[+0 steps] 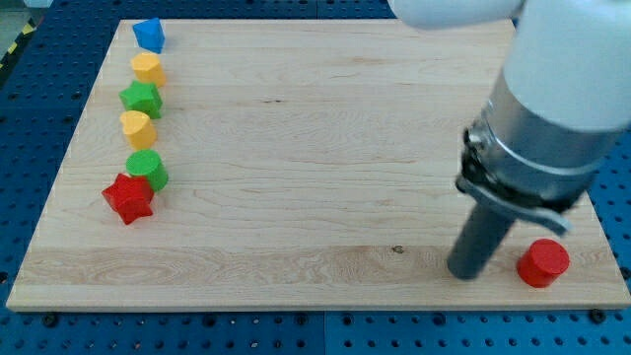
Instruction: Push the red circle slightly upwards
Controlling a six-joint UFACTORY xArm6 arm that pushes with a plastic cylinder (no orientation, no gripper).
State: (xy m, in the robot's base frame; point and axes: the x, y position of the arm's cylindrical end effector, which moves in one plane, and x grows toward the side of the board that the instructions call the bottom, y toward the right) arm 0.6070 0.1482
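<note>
The red circle (pixel 543 262) sits near the board's bottom right corner. My tip (pixel 466 272) rests on the board just to the left of it, a short gap apart, at about the same height in the view. The rod rises from the tip into the large grey and white arm body at the view's right.
A column of blocks stands along the board's left edge: a blue block (pixel 149 35) at the top, a yellow block (pixel 148 69), a green block (pixel 142 99), a second yellow block (pixel 136 127), a green circle (pixel 147 170), and a red star (pixel 128 198). The wooden board (pixel 296 148) ends close below the red circle.
</note>
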